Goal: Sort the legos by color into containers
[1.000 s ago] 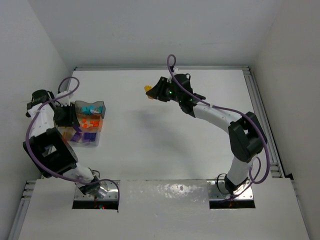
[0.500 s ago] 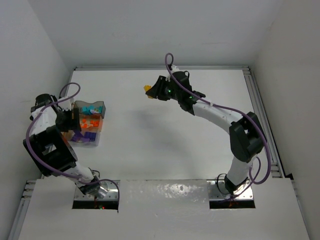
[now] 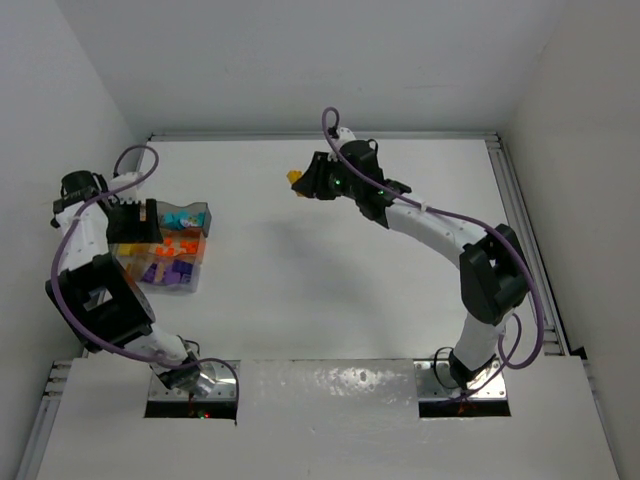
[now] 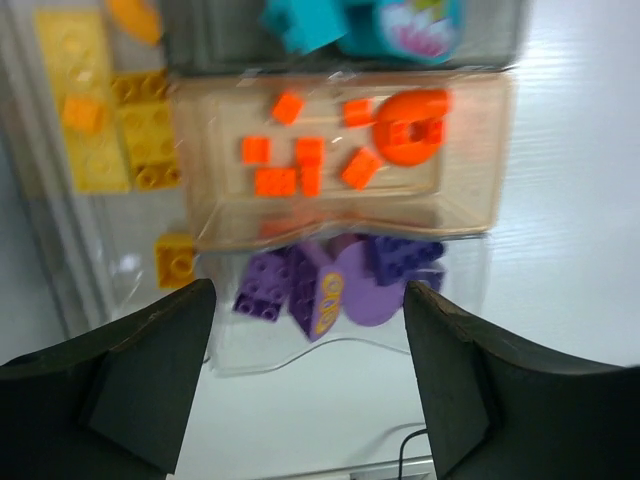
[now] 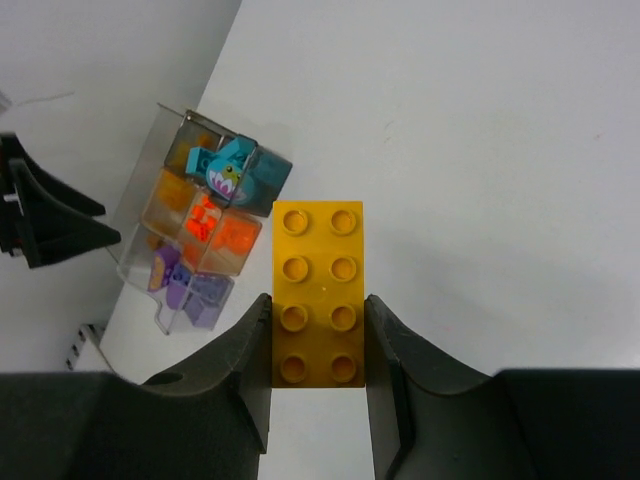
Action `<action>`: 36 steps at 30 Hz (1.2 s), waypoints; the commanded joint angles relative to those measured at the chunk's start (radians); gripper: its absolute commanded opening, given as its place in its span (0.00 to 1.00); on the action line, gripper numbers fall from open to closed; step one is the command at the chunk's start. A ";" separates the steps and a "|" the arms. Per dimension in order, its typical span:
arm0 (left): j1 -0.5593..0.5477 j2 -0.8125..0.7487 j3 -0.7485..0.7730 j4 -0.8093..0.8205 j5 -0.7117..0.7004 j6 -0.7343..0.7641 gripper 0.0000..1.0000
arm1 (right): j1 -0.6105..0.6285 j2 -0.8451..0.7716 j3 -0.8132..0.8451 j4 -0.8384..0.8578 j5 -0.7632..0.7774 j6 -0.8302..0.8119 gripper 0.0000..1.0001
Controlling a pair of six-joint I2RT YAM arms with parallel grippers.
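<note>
Left hand (image 4: 308,295) has its fingers spread with nothing between them and hovers directly over the tray (image 4: 480,150). Below it, the purple bricks (image 4: 400,255) are in the nearest compartment, the orange bricks (image 4: 300,165) in the next one out and the teal pieces (image 4: 310,20) in the one beyond. The yellow pieces (image 4: 85,150) sit in the strip off to its left side, with one or two orange-looking bits among them, though it's too blurred to be sure. Right hand (image 5: 318,300) is clamped on a yellow brick (image 5: 318,240), a two-by-four held by its long sides above the table (image 3: 300,300). The tray is well apart from this hand, ahead and to its left in the wrist view. I see no other loose bricks on the table from the top camera, so sorting looks nearly done. What's left, I'd say, is to carry this yellow brick across and drop it in the yellow strip. The possible orange strays there may need a second look.
</note>
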 commanded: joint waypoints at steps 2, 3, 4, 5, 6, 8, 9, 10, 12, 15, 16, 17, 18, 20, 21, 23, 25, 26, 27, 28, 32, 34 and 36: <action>-0.067 -0.037 0.080 -0.075 0.223 0.107 0.73 | 0.034 0.005 0.087 -0.026 -0.110 -0.236 0.00; -0.140 -0.038 0.095 -0.098 0.246 0.137 0.73 | 0.043 0.005 0.093 -0.044 -0.133 -0.377 0.00; -0.188 -0.037 0.135 -0.112 0.280 0.153 0.73 | 0.058 0.000 0.086 -0.055 -0.162 -0.448 0.00; -0.234 -0.034 0.152 -0.124 0.300 0.196 0.73 | 0.064 -0.008 0.072 -0.049 -0.244 -0.514 0.00; -0.321 -0.037 0.163 -0.130 0.350 0.219 0.73 | 0.069 -0.014 0.057 -0.034 -0.291 -0.609 0.00; -0.427 -0.060 0.163 -0.109 0.401 0.304 0.75 | 0.067 -0.023 0.015 0.058 -0.407 -0.595 0.00; -0.455 -0.068 0.152 -0.107 0.462 0.354 0.76 | 0.067 -0.014 0.021 0.075 -0.441 -0.576 0.00; -0.478 -0.072 0.152 -0.113 0.500 0.403 0.78 | 0.069 0.001 0.078 0.054 -0.471 -0.562 0.00; -0.516 -0.055 0.160 -0.191 0.601 0.579 0.80 | 0.069 0.070 0.153 0.006 -0.535 -0.492 0.00; -0.530 -0.029 0.167 -0.323 0.686 0.855 0.80 | 0.075 0.106 0.178 0.029 -0.558 -0.414 0.00; -0.530 -0.029 0.163 -0.348 0.693 0.924 0.80 | 0.080 0.103 0.146 0.070 -0.557 -0.400 0.00; -0.530 -0.032 0.163 -0.369 0.693 1.013 0.80 | 0.081 0.095 0.131 0.090 -0.552 -0.356 0.00; -0.530 -0.035 0.161 -0.368 0.690 1.042 0.79 | 0.081 0.094 0.121 0.113 -0.543 -0.326 0.00; -0.530 -0.054 0.151 -0.348 0.682 1.121 0.76 | 0.083 0.094 0.118 0.106 -0.517 -0.257 0.00; -0.530 -0.066 0.128 -0.331 0.677 1.144 0.74 | 0.081 0.097 0.121 0.100 -0.502 -0.227 0.00; -0.530 -0.118 0.089 -0.258 0.673 1.205 0.71 | 0.081 0.100 0.130 0.091 -0.465 -0.132 0.00; -0.530 -0.167 0.016 -0.172 0.667 1.215 0.72 | 0.081 0.110 0.146 0.077 -0.451 -0.082 0.00; -0.530 -0.230 -0.019 -0.036 0.662 1.177 0.72 | 0.083 0.114 0.149 0.075 -0.451 -0.043 0.00; -0.532 -0.262 -0.094 0.050 0.644 1.143 0.72 | 0.083 0.115 0.150 0.064 -0.446 -0.030 0.00; -0.535 -0.326 -0.131 0.224 0.633 1.068 0.71 | 0.084 0.118 0.152 0.058 -0.437 -0.021 0.00; -0.538 -0.379 -0.209 0.428 0.602 0.925 0.71 | 0.093 0.117 0.152 0.023 -0.428 -0.022 0.00; -0.539 -0.359 -0.176 0.396 0.608 0.937 0.70 | 0.106 0.117 0.152 0.024 -0.439 -0.019 0.00; -0.542 -0.345 -0.143 0.294 0.622 0.999 0.70 | 0.126 0.123 0.166 0.024 -0.449 -0.022 0.00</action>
